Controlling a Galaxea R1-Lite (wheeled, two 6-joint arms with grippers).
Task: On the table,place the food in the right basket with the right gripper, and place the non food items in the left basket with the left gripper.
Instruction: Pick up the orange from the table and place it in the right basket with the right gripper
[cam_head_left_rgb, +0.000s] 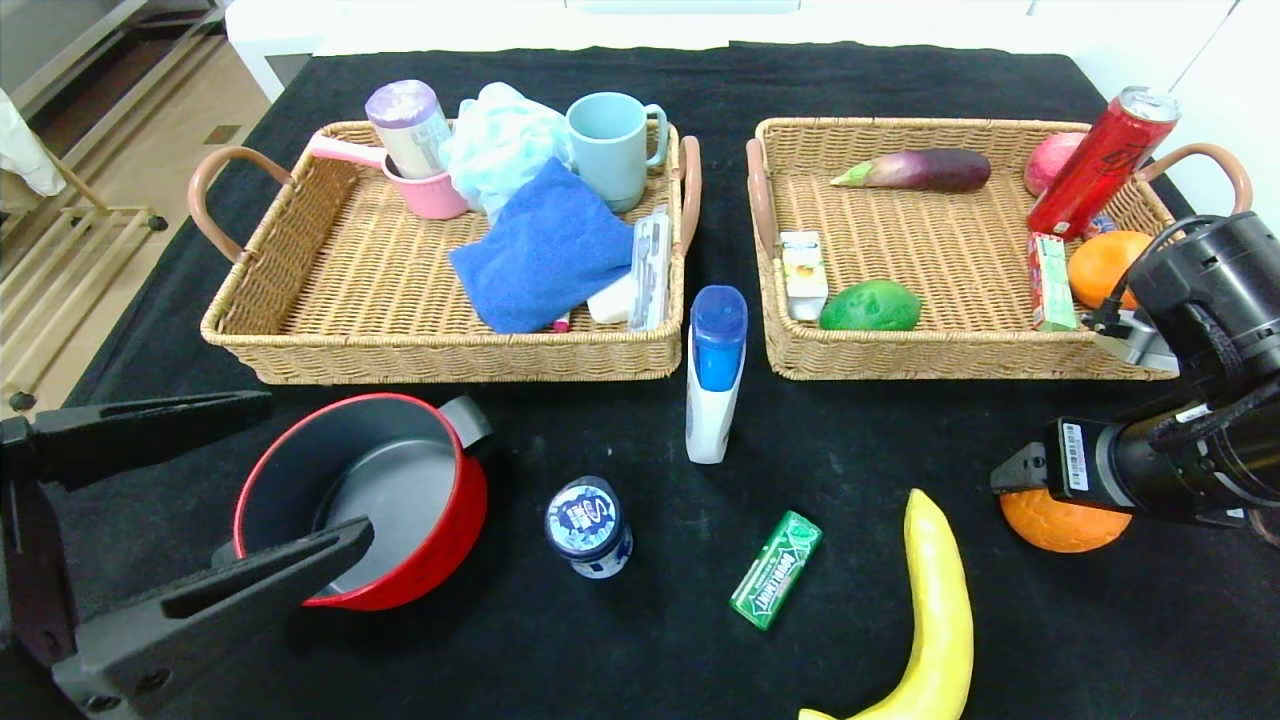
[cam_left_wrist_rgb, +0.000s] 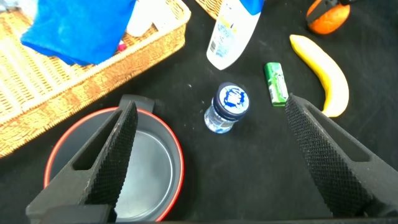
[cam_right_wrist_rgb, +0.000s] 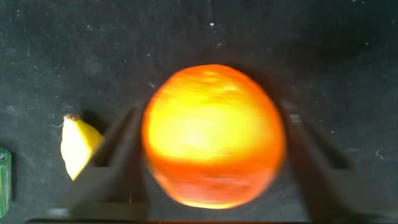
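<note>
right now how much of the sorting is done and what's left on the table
Both baskets already hold items: towel and mugs in the left basket, eggplant and can in the right basket. In hand: the right claw straddles the orange, fingers either side, not lifted. The left claw hangs open over the red pot. Left: pot, bottle, tub, gum, banana.

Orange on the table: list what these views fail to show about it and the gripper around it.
- Head view: the right gripper and its arm cover the top of the orange.
- Right wrist view: the fingers are blurred; contact with the orange cannot be judged.
- Left wrist view: the picture's edge crops the orange.
</note>
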